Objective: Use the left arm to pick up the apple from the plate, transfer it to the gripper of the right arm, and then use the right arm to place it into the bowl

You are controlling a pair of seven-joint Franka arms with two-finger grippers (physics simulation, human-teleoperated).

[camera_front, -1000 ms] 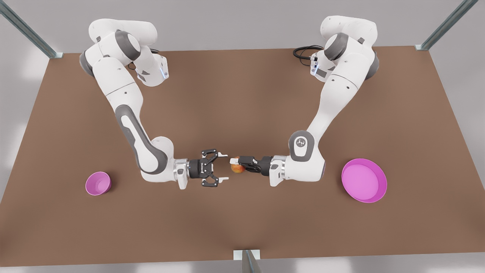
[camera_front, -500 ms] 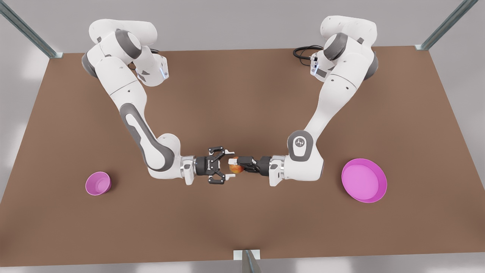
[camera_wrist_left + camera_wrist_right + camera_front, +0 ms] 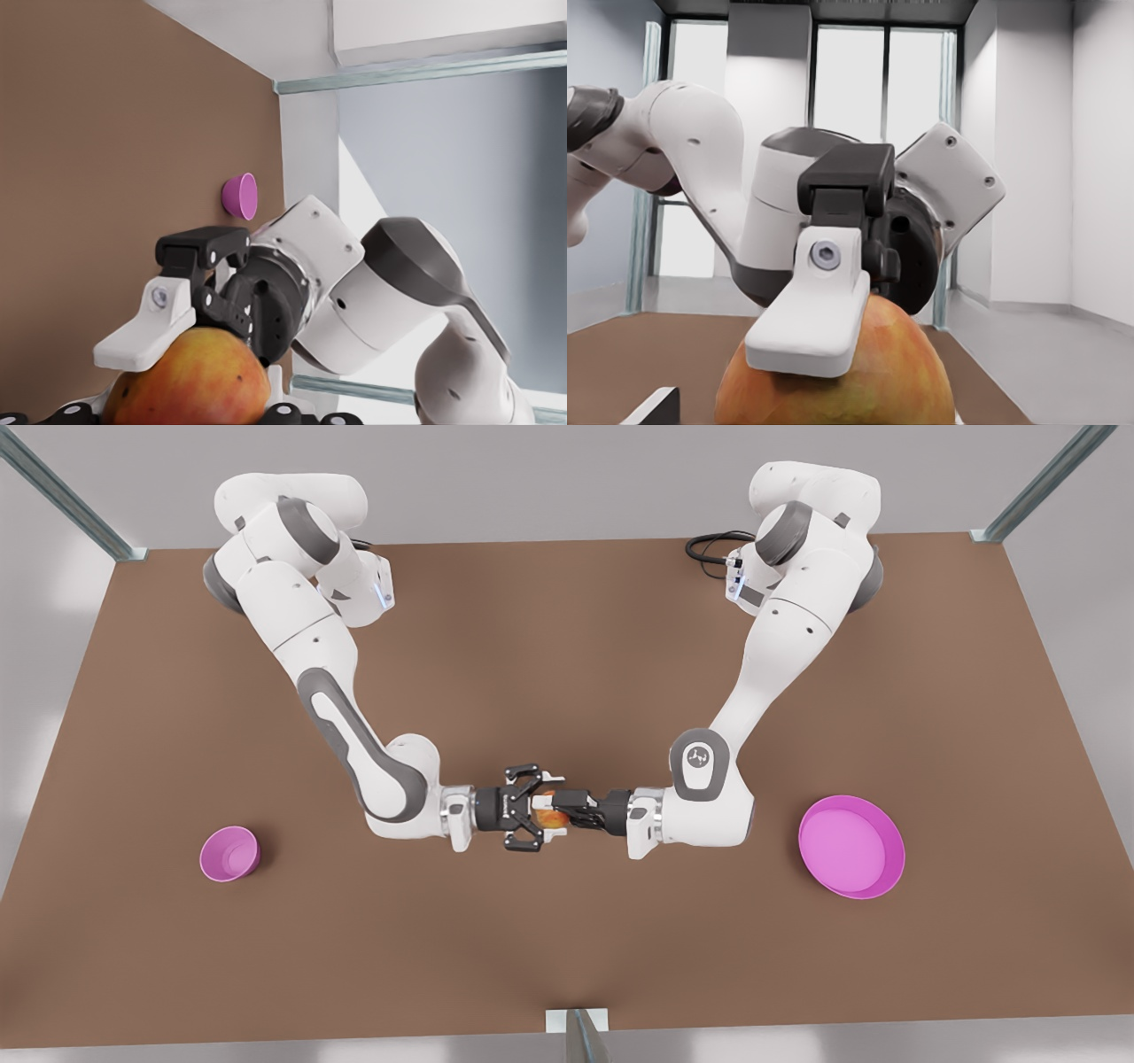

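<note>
Two pincers are meeting at centre frame in the front view, above the tabletop (image 3: 567, 646). Left pincer (image 3: 560, 811), slim and solid black, is reaching in from the front view's right and is gripping the apple (image 3: 551, 816). Right pincer (image 3: 539, 819), skeletal linkage type, is reaching in from the front view's left, its fingers spread around the apple; contact cannot be told. Apple is hanging between both, off the tabletop. Bowl (image 3: 229, 854) is sitting at lower left of the frame. Plate (image 3: 851, 847) is sitting at lower right.
</note>
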